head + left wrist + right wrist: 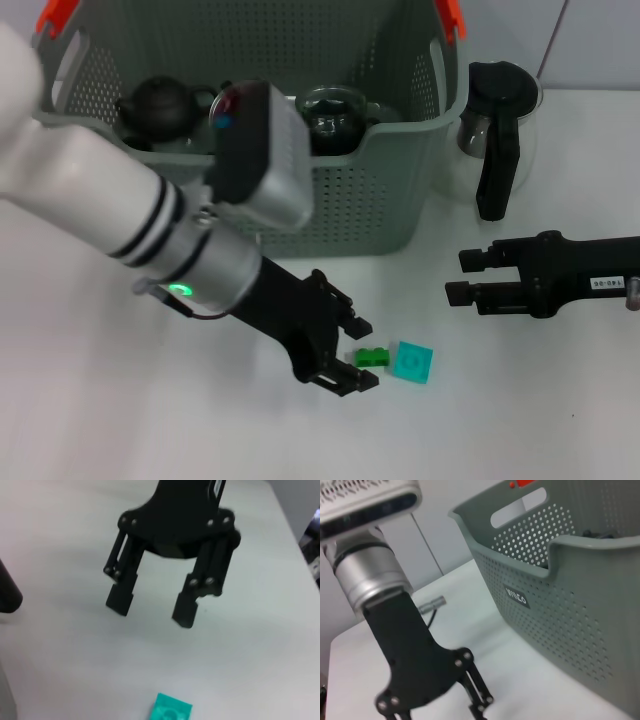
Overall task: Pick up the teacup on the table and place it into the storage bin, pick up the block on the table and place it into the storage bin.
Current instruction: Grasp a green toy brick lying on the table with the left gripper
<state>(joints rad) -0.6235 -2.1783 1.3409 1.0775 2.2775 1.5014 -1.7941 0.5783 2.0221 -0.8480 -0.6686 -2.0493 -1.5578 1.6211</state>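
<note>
Head view: left end effector (358, 352) spread apart, beside the green block (374, 355) before the storage bin (340, 200); right end effector (462, 276) released.

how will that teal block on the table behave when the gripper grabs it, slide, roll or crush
The teal block looks like rigid plastic with flat faces, so it probably won't roll or crush. It looks small and light, so on the smooth table it may skid if the open left gripper nudges it.
</note>
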